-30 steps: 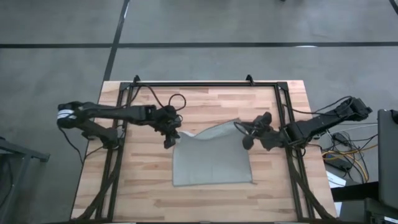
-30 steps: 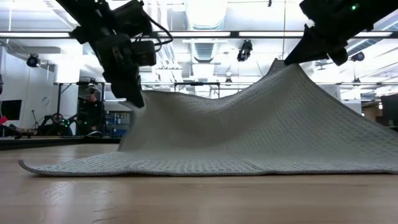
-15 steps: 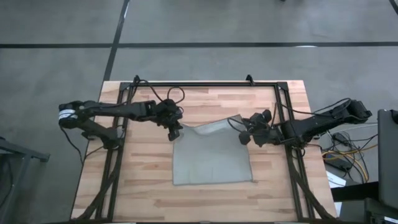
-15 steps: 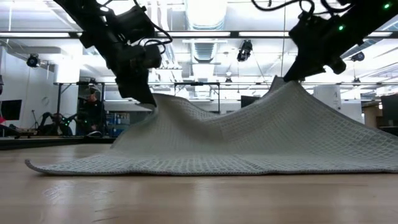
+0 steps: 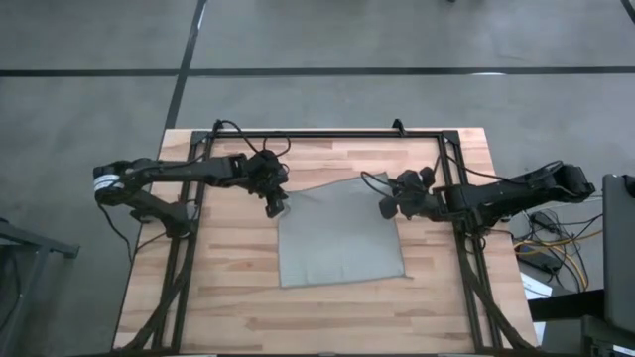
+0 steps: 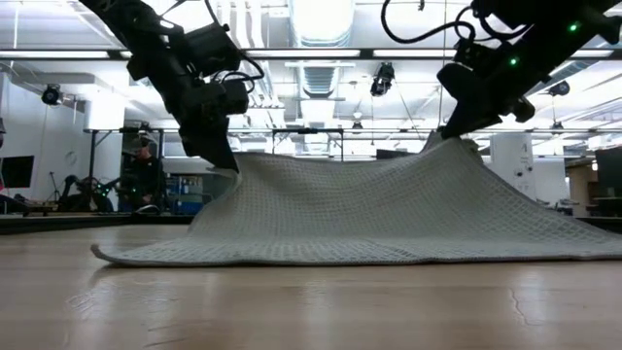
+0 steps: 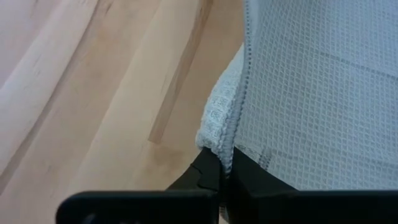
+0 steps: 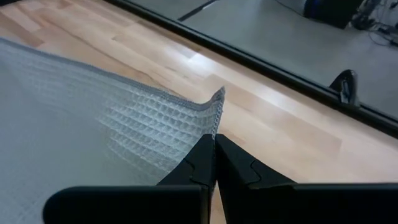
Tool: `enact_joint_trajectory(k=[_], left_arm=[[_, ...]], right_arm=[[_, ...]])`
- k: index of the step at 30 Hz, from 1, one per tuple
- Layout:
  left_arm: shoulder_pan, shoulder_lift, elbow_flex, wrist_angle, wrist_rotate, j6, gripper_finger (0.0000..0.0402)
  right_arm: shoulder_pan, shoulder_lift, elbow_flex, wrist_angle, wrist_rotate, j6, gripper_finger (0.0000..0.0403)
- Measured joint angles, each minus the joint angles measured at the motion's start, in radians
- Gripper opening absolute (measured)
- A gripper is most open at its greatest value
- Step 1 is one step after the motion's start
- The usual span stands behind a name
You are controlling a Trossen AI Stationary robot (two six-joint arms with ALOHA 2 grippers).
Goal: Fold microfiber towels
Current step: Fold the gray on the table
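Microfiber towel [image 5: 339,234] spread at the table's [image 5: 228,307] centre, far edge raised, near edge resting on the wood. Left gripper [image 5: 275,205] clenches the far-left corner and right gripper [image 5: 388,206] the far-right corner, apparently to keep the cloth taut for folding.

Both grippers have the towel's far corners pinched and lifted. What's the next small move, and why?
Probably lower both corners together to lay the towel flat. The left gripper and right gripper are each shut on a far corner of the towel, raised off the table, while its near edge lies flat.
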Motion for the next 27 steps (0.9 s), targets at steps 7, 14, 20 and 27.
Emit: enact_joint_trajectory(k=[7, 14, 20, 27], left_arm=[[0.000, 0.001, 0.000, -0.002, -0.039, -0.004, 0.0023], [0.002, 0.001, 0.000, -0.002, -0.064, -0.015, 0.0038], [0.002, 0.001, 0.000, -0.002, -0.064, -0.014, 0.0060], [0.002, 0.001, 0.000, -0.002, -0.064, -0.017, 0.0091]], right_arm=[[0.000, 0.000, 0.000, 0.000, -0.004, 0.000, 0.0008], [0.000, -0.001, 0.000, 0.000, -0.004, -0.002, 0.0008], [0.000, -0.001, 0.000, 0.000, -0.006, -0.026, 0.0017], [0.000, 0.000, 0.000, 0.000, -0.009, -0.024, 0.0063]])
